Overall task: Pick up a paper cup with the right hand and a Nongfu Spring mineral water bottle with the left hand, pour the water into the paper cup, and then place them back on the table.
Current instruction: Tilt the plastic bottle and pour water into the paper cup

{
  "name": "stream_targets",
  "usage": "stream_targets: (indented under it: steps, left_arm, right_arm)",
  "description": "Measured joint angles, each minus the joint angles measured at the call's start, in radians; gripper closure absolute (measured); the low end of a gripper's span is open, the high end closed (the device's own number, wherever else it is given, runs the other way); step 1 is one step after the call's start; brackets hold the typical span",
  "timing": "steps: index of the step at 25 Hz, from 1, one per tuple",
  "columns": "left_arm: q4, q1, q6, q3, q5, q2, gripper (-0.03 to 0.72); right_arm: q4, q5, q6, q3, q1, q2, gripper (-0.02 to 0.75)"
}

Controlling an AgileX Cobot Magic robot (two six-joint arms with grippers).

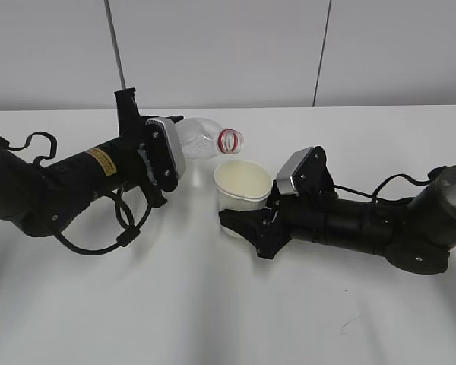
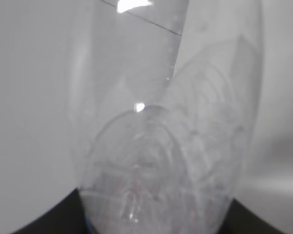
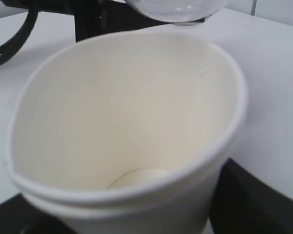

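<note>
My left gripper [image 1: 173, 144] is shut on the clear water bottle [image 1: 205, 140] and holds it tipped on its side, its red-ringed open mouth [image 1: 230, 141] just above the paper cup's rim. The bottle fills the left wrist view [image 2: 161, 146]. My right gripper [image 1: 239, 220] is shut on the cream-white paper cup [image 1: 243, 186], held off the white table [image 1: 213, 304] and tilted away from the bottle. The cup's open inside fills the right wrist view [image 3: 127, 126], and the bottle's clear body shows at the top edge. No water shows in the cup.
Black cables [image 1: 125, 228] loop beside the left arm and behind the right arm [image 1: 395, 182]. A grey panelled wall [image 1: 228, 46] stands behind the table.
</note>
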Motion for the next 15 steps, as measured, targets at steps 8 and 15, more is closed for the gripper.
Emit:
stream_targets:
  steps: [8, 15]
  left_arm:
    - [-0.017, 0.000, 0.112, 0.000, -0.005, 0.000, 0.391]
    - [-0.045, 0.000, 0.148, 0.001, -0.080, 0.000, 0.391]
  right_arm:
    - [0.000, 0.016, 0.000, 0.000, 0.000, 0.000, 0.232]
    - [0.000, 0.039, 0.000, 0.000, 0.000, 0.000, 0.232]
